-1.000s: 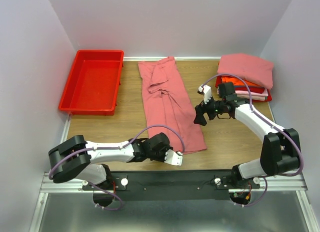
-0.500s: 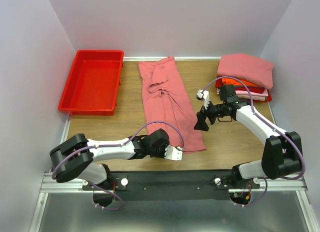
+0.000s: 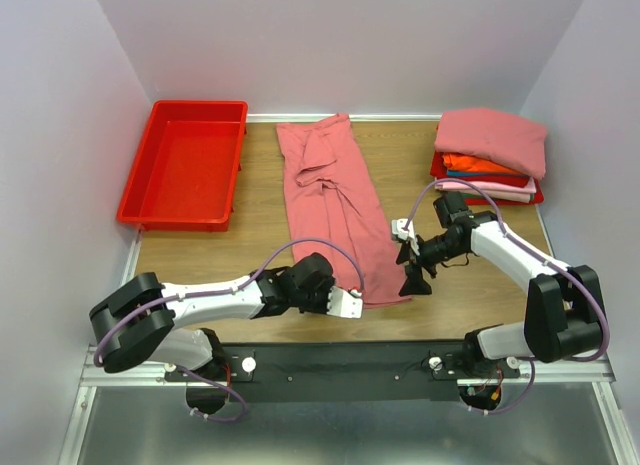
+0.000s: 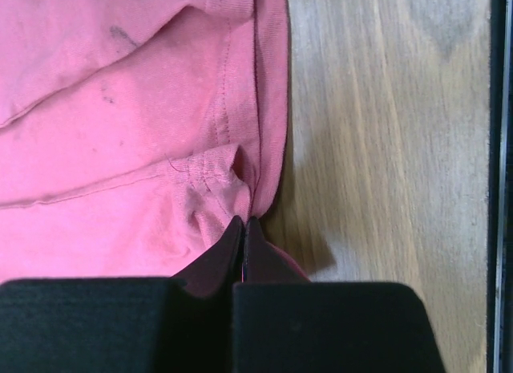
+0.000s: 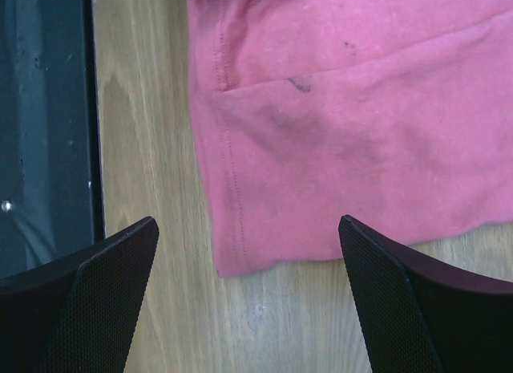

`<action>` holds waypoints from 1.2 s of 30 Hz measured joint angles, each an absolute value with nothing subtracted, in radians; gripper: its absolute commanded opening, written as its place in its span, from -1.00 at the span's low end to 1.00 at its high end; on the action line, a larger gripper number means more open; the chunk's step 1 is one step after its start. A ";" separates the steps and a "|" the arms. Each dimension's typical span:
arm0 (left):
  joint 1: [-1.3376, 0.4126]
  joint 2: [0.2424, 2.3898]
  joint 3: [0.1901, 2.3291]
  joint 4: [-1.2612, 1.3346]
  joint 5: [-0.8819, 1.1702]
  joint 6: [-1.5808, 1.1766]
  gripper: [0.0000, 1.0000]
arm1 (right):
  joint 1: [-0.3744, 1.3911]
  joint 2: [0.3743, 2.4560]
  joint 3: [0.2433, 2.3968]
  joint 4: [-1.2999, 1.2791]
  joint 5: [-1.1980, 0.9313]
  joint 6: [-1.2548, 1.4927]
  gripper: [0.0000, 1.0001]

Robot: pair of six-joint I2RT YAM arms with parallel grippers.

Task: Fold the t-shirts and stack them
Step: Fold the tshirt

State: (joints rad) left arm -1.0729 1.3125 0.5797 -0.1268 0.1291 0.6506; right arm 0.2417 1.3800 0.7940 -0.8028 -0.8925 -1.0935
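1. The salmon-pink t-shirt [image 3: 335,210] lies as a long, narrow strip down the middle of the worktop [image 3: 470,275].
2. The left fingers [image 4: 212,261] are pressed together, pinching a bunched bit of the shirt's edge at its near end.
3. The right fingers [image 5: 104,285] are spread wide over the shirt's near right corner.
4. A stack of folded t-shirts [image 3: 490,155] sits at the far right corner, with a pink one on top.
5. A red bin [image 3: 178,221] stands at the far left.

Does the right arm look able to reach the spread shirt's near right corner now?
Probably yes: the right gripper, jaws open, hangs directly over that corner of the salmon shirt, with nothing in between.
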 measured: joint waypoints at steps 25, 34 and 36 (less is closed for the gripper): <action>-1.073 1.267 0.580 -0.167 0.144 0.649 -1.00 | 0.366 1.361 0.776 -0.770 -0.828 -1.140 0.97; -1.073 1.229 0.580 -0.171 0.144 0.641 -1.00 | 0.512 1.362 0.741 -0.690 -0.723 -1.075 0.78; -1.073 1.221 0.580 -0.173 0.144 0.640 -1.00 | 0.525 1.363 0.735 -0.676 -0.697 -1.063 0.71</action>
State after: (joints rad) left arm -1.0725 1.2213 0.5797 -0.1730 0.1444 0.6403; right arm 0.5255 1.3632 0.7349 -0.6758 -0.6971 -1.0630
